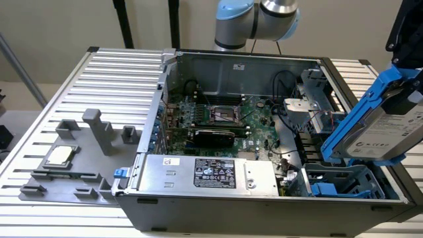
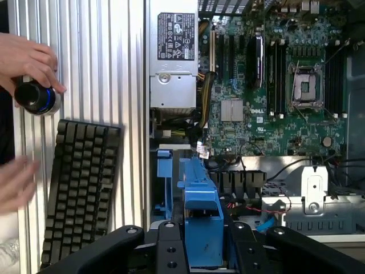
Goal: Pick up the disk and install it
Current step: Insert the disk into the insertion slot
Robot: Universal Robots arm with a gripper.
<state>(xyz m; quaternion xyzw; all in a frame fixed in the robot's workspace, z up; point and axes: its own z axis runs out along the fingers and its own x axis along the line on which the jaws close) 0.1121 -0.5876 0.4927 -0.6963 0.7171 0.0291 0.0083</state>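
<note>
Disk (image 1: 390, 126) in blue rails hangs tilted in the air above the drive bay (image 1: 343, 181) at the corner of the open computer case (image 1: 231, 69), with the gripper (image 2: 202, 251) clamped shut on its blue frame.

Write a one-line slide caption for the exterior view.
The arm's gripper holds the blue-railed disk tilted in the air beside the drive bay of the open computer case, not yet installed.
</note>
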